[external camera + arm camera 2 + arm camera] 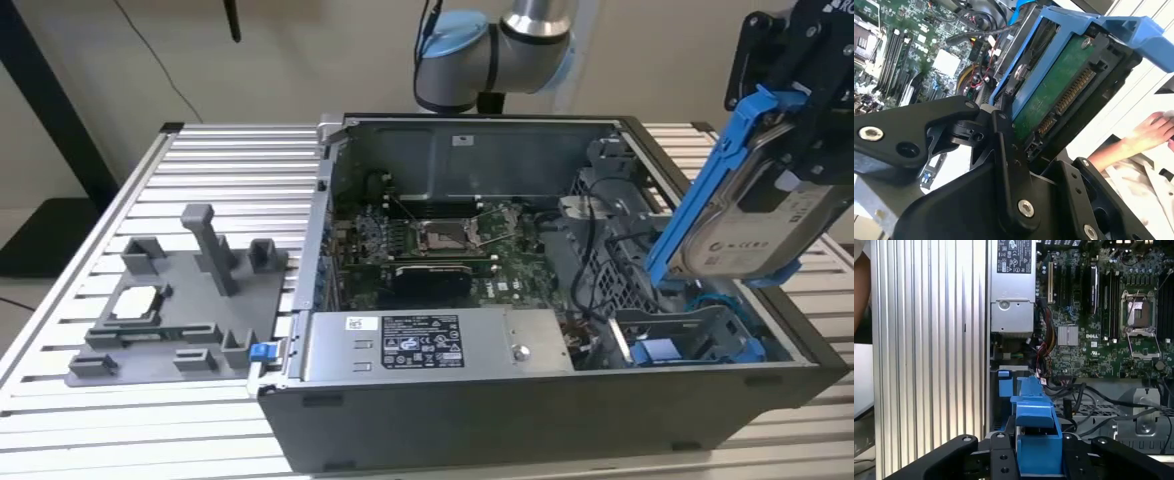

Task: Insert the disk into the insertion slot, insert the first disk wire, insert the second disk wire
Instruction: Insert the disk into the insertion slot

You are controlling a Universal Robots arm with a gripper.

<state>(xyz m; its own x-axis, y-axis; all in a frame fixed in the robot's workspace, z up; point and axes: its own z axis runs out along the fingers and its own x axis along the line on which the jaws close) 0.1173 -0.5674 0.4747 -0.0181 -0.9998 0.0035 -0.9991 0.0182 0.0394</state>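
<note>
The black gripper [798,140] was clamped on the blue-framed silver hard disk [742,220], holding it tilted, with the perforated grey sheet-metal insertion slot [617,285] below the hand.

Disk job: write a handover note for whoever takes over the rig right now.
Gripper: shut on the blue-framed disk, which it holds tilted in the air over the exterior view's right end of the open computer case.
Insertion slot: inside the case, below the disk. The disk is not in it yet.
Done: the disk is picked up.
Left: inserting the disk and both disk wires. The disk's connector is bare in the second wrist view.
</note>
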